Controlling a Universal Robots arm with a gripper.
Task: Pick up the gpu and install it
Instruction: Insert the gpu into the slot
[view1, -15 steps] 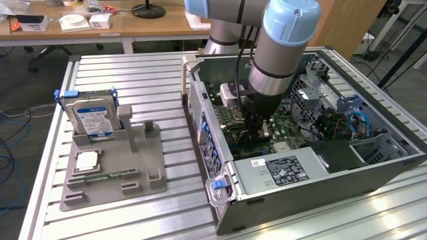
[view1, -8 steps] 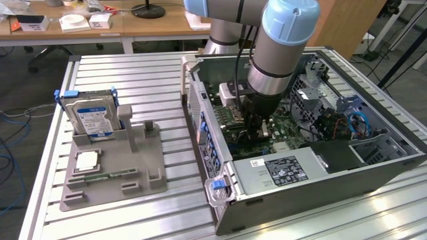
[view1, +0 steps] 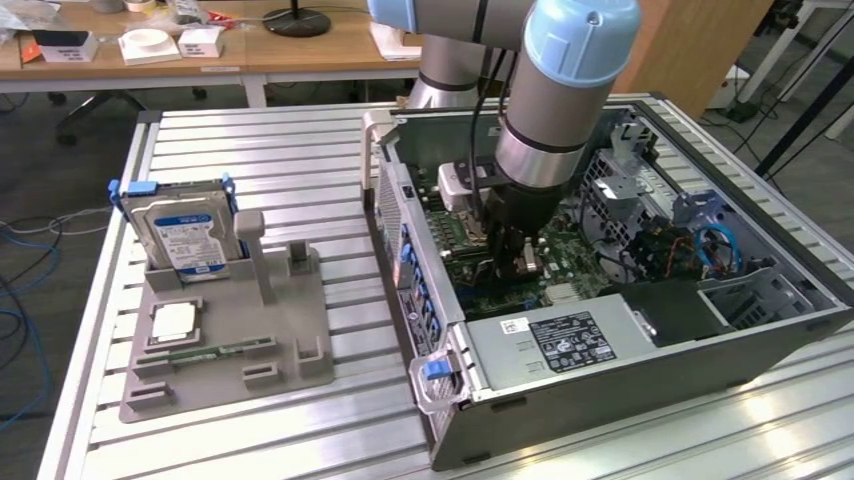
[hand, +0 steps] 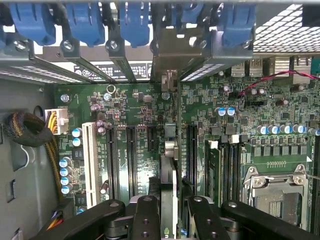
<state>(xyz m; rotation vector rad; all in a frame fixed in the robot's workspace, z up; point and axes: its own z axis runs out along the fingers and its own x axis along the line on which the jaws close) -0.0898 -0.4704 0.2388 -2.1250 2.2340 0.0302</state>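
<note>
The gpu (hand: 169, 150) stands edge-on over the green motherboard (hand: 130, 115), seen as a thin dark strip running between the long black slots. Its silver bracket (hand: 169, 80) reaches the row of rear slot openings under the blue clips. My gripper (hand: 171, 215) is shut on the card, one black finger (hand: 145, 215) on each side of it. In the exterior view my gripper (view1: 514, 250) reaches straight down into the open computer case (view1: 601, 400), low over the board. Whether the card's edge sits in a slot I cannot tell.
A grey holder (view1: 227, 350) lies on the slatted table at the exterior view's left, with a hard drive (view1: 187, 235) upright in it, a processor chip (view1: 174, 322) and a green memory stick (view1: 200, 352). A power supply (view1: 561, 345), drive cages and cables crowd the case around the arm.
</note>
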